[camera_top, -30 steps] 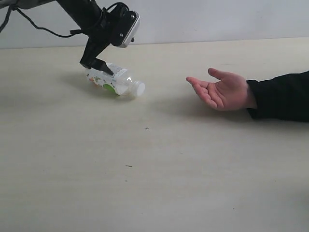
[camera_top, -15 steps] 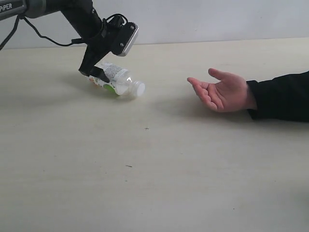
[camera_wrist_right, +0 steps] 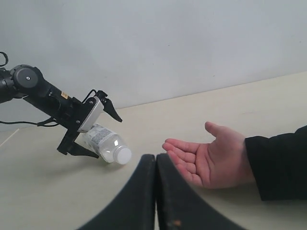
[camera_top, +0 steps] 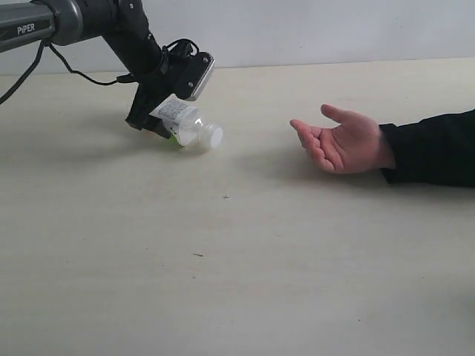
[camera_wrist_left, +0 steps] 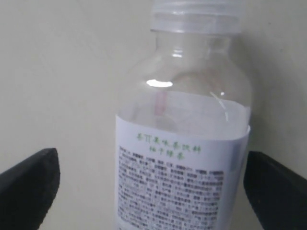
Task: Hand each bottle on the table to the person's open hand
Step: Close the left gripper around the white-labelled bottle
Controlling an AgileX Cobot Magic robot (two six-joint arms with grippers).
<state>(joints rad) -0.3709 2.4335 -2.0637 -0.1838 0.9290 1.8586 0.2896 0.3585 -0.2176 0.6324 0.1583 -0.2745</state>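
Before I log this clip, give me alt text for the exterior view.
The left gripper reaches down over a clear, white-capped bottle lying on a pale table, straddling the labelled body. To the right, apart from it, a person's open hand is held palm up.

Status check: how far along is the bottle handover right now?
Nothing is visibly delivered: the person's open hand is empty. In hand: the left end effector straddles the white-capped clear bottle lying on the table, open with a gap on one side, so there is no grasp yet. Left to do: close, lift, and carry it to the palm. The right end effector is shut, holding nothing. No other bottles are in view.
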